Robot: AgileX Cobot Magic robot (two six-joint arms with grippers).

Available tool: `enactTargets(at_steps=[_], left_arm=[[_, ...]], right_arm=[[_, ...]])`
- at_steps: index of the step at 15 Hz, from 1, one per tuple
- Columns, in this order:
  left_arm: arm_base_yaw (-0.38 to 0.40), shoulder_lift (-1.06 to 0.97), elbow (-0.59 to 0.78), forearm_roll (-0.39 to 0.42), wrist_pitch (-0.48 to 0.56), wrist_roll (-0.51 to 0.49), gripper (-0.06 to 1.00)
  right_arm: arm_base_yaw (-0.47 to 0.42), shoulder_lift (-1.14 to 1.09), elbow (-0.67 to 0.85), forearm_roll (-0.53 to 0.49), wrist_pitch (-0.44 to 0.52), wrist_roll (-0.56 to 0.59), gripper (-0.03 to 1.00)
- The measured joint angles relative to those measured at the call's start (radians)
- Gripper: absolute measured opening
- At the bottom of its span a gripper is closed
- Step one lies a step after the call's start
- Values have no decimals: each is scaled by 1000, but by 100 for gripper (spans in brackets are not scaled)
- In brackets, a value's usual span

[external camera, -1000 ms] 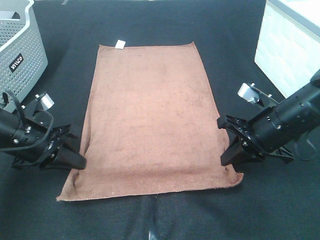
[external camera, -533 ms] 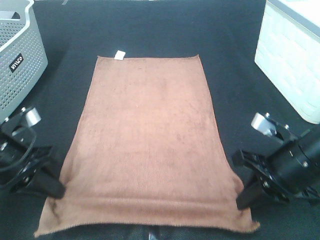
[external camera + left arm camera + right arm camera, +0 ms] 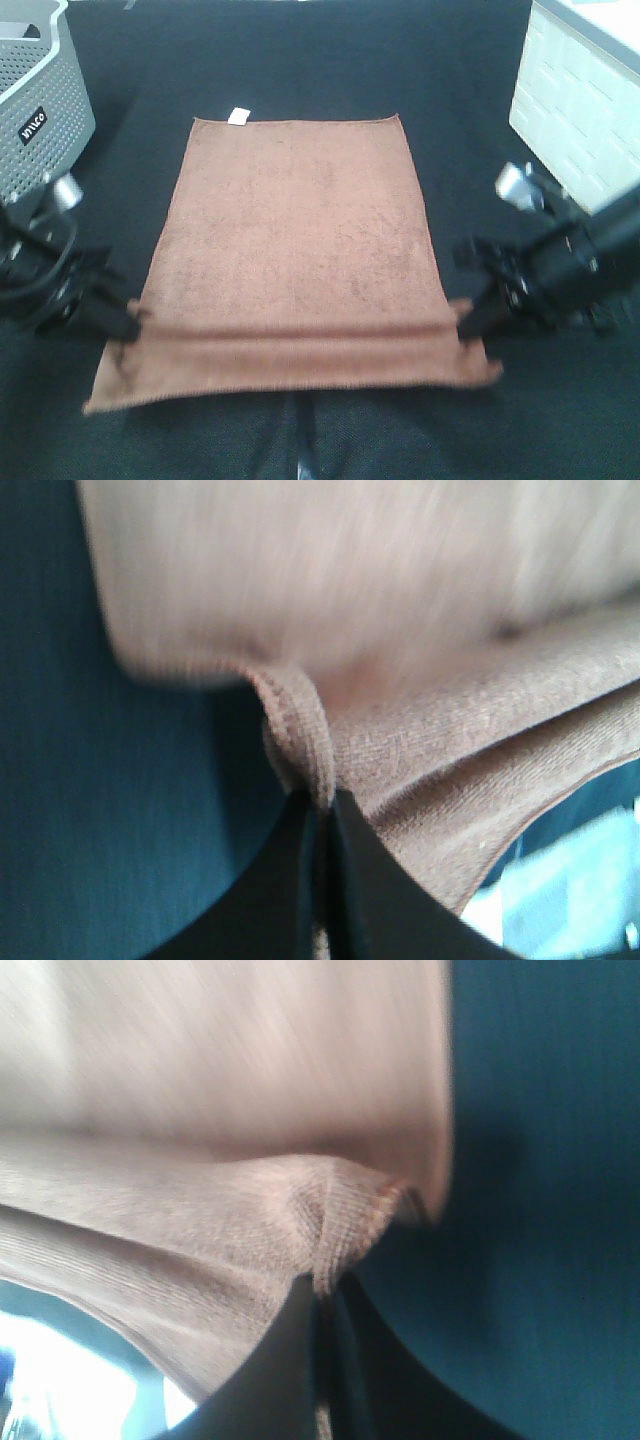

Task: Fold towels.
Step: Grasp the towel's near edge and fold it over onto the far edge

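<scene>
Towel [image 3: 300,230], reddish-brown, on black tabletop [image 3: 300,60]; near hem raised in a folded band, rest spread flat. Left gripper [image 3: 128,322], at towel's near-left side edge, closed on a pinch of hem. Right gripper [image 3: 468,320], at towel's near-right side edge, likewise clamped on cloth. White tag [image 3: 239,116] at towel's far-left corner. Grey perforated basket [image 3: 40,90] off towel's far left; white bin [image 3: 585,110] off its far right, both well apart from it.

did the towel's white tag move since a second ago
Yes. The white tag on the towel has slid toward the camera, from well beyond the label on the grey basket to nearly level with it.
</scene>
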Motion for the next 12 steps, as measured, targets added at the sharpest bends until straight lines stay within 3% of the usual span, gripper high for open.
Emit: enactTargets(at_steps=[4,10,12], left_arm=[[0,117,-242,24,26,-26,0],[4,380,-773,150,44,-184,0],[26,472,-929,156,47,-230,0]], right_arm=[[0,57,-275,-31,47,24,0],[0,378,-833,-187,136,183,0],[0,490,-1000,-230,164,218,0]])
